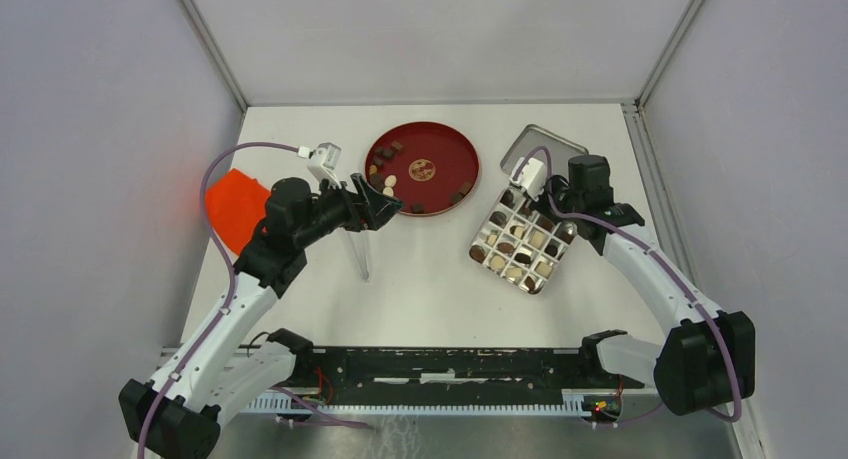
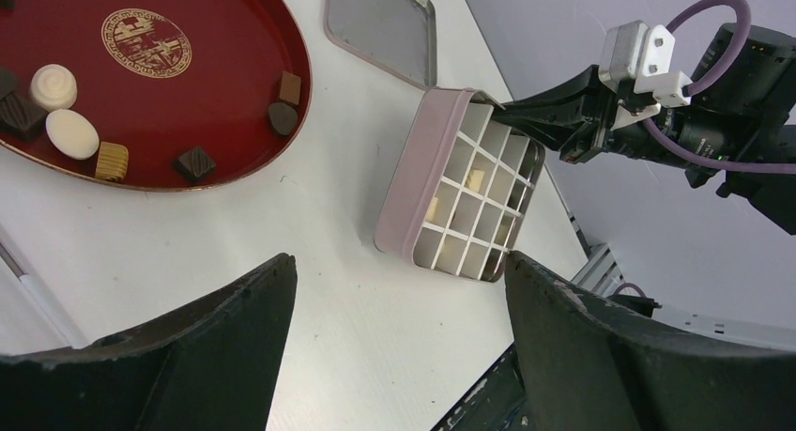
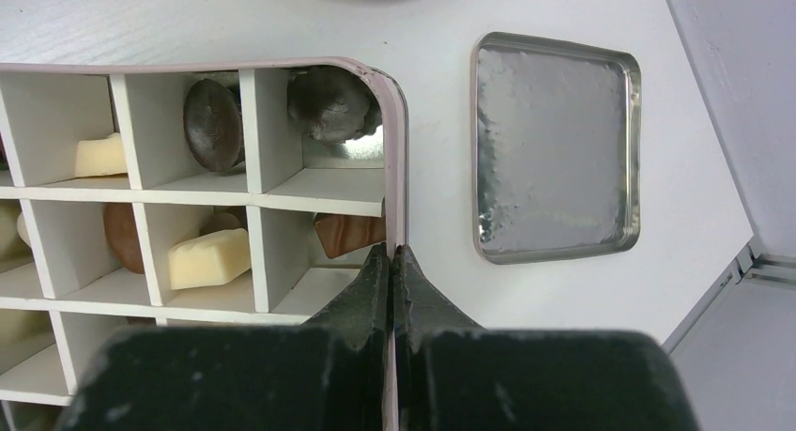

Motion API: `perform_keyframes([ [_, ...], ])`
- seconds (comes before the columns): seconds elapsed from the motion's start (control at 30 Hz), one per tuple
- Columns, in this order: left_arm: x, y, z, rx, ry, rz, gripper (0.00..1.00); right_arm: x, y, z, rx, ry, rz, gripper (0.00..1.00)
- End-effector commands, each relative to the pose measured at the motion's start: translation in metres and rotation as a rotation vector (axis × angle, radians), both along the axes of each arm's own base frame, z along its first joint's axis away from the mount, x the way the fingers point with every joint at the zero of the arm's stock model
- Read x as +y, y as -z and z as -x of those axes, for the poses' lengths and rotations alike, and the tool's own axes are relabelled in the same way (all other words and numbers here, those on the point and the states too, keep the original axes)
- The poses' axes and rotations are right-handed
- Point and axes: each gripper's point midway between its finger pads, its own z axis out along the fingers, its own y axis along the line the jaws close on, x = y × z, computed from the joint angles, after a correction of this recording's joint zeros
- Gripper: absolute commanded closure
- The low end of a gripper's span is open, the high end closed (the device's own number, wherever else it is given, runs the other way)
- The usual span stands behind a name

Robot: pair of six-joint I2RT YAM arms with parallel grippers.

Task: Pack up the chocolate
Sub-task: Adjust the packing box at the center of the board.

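The chocolate (image 1: 389, 187) lies as several small dark, brown and cream pieces on a red plate (image 1: 440, 154), also seen in the left wrist view (image 2: 71, 133). More pieces (image 3: 208, 258) sit in cells of a pale pink tin box with a white grid (image 1: 474, 251). My right gripper (image 3: 390, 254) is shut on the box's wall (image 3: 399, 149) at its far right side (image 1: 545, 194). My left gripper (image 1: 385, 211) is open and empty, just off the plate's near left edge, with bare table between its jaws (image 2: 399, 290).
The box's silver lid (image 1: 540, 139) lies flat behind the box, partly under my right wrist. Metal tweezers (image 1: 362, 254) lie on the table below my left gripper. An orange object (image 1: 235, 207) sits at the table's left edge. Walls close in on three sides.
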Motion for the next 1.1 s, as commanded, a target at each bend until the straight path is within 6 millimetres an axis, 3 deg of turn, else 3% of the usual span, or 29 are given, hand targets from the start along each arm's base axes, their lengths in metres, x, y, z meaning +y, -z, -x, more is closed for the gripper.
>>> perform_keyframes([
  [0.0, 0.002, -0.03, -0.002, -0.097, 0.0, 0.001, 0.13, 0.014, -0.037, -0.01, -0.119, -0.029, -0.065, 1.0],
  [0.2, 0.0, -0.025, 0.0, -0.08, 0.016, 0.002, 0.14, 0.03, -0.023, -0.006, -0.061, -0.086, -0.087, 1.0],
  [0.37, 0.0, -0.02, 0.003, -0.067, 0.024, 0.002, 0.14, 0.05, 0.016, -0.002, 0.073, -0.206, -0.061, 1.0],
  [0.57, 0.003, -0.02, 0.007, -0.075, 0.017, 0.005, 0.14, 0.073, 0.047, -0.01, 0.166, -0.238, -0.004, 1.0],
  [0.63, 0.005, -0.019, 0.009, -0.076, 0.011, 0.003, 0.14, 0.079, 0.057, -0.012, 0.203, -0.219, 0.007, 0.95],
  [0.7, 0.005, -0.018, 0.01, -0.077, 0.012, 0.002, 0.14, 0.084, 0.067, -0.012, 0.262, -0.209, 0.005, 0.81],
  [0.8, 0.006, -0.018, 0.01, -0.072, 0.012, -0.004, 0.14, 0.089, 0.062, -0.014, 0.31, -0.219, -0.009, 0.6],
  [0.9, 0.006, -0.026, 0.012, -0.084, 0.018, -0.002, 0.14, 0.09, 0.031, -0.023, 0.265, -0.231, -0.033, 0.44],
  [1.0, 0.007, -0.035, 0.014, -0.102, 0.02, 0.002, 0.14, 0.076, -0.001, -0.04, 0.19, -0.201, -0.06, 0.38],
  [1.07, 0.006, -0.037, 0.016, -0.106, 0.021, 0.014, 0.14, 0.059, -0.01, -0.054, 0.157, -0.15, -0.078, 0.38],
])
